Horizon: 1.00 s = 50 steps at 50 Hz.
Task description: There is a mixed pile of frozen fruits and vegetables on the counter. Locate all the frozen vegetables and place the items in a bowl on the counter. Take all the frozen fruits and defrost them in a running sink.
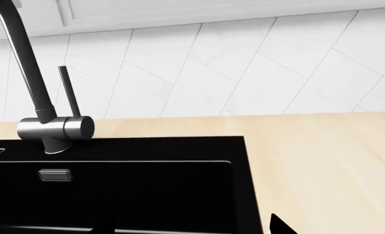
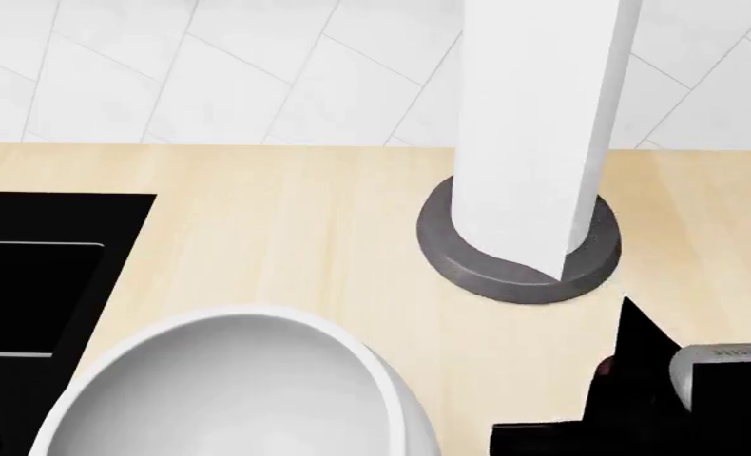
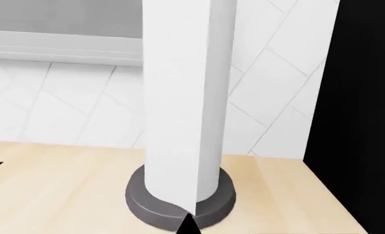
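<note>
My counter (image 2: 299,237) is pale beige with a fine wood grain. The sink (image 1: 114,195) is black, its faucet (image 1: 52,127) dark grey. Beside the sink, the bowl (image 2: 223,389) is glossy white. The paper roll (image 2: 534,123) is white on a dark grey base (image 2: 477,266), behind it white diagonal wall tiles (image 2: 223,76).

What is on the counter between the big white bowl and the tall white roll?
Nothing. In the head view, only bare counter lies between the bowl and the white roll on its grey base.

A white paper roll (image 2: 541,123) stands upright on its grey base (image 2: 518,264).
</note>
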Tool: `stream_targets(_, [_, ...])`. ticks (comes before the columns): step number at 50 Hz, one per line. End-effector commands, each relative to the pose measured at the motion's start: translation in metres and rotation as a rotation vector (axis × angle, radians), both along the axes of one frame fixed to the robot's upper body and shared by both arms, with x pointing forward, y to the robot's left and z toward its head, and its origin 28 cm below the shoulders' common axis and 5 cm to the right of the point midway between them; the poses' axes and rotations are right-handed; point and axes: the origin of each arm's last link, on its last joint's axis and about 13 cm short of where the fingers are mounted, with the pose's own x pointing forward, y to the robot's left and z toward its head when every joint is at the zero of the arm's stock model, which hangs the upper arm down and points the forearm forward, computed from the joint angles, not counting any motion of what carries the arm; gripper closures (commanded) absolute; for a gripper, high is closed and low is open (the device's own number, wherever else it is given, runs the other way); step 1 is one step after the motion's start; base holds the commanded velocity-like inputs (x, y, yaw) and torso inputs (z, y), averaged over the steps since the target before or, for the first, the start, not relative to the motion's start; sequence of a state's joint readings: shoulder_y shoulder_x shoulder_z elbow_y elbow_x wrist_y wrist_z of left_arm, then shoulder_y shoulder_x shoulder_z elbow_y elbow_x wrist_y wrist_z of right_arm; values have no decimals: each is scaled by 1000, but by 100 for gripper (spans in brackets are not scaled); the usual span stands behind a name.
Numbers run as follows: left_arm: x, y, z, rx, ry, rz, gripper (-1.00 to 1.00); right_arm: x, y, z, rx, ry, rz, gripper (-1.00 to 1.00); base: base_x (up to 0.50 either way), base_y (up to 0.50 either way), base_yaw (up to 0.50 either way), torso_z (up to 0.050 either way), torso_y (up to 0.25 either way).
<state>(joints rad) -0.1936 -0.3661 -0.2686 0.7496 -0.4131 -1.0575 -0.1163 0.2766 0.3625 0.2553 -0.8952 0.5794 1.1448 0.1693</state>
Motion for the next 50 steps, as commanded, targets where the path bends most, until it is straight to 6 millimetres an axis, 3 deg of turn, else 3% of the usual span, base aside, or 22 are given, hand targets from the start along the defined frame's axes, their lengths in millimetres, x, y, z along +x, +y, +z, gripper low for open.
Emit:
stream_targets(1, [1, -1, 2, -22, -31, 2, -100, -28, -3, 3, -23, -51, -17, 100, 0, 0, 0, 0, 0])
stream_targets(8, [-1, 4, 3, -41, -40, -4, -100, -35, -7, 12, -39, -63, -54, 100, -157, 0, 0, 0, 0])
stream_targets(33, [-5, 7, 7, -51, -54, 10, -100, -35, -7, 9, -19, -51, -48, 100, -498, 4, 0, 0, 0])
stream_targets(50, [-5, 8, 8, -53, -58, 12, -100, -35, -6, 9, -51, -51, -55, 100, -328, 435, 0, 0, 0])
